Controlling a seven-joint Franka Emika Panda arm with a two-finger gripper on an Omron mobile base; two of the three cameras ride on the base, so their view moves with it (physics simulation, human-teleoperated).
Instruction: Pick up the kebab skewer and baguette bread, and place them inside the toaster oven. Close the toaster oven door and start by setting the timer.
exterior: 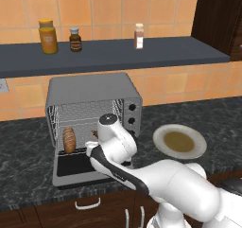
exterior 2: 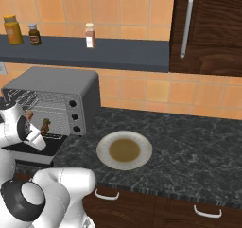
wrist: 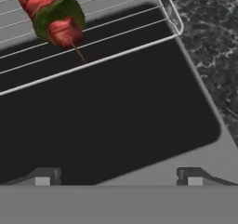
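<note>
A: Left base view looks forward and down from behind the arm, the toaster oven (exterior: 90,113) just left of its centre; right base view holds that oven at 9 o'clock.

B: Hand view sits close above the toaster oven door (wrist: 116,125); wire rack (wrist: 93,28) at 12 o'clock.

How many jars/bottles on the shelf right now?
3, all on the shelf above the toaster oven: yellow jar far left, dark bottle beside it, red-brown bottle further right. None looks hidden.
</note>
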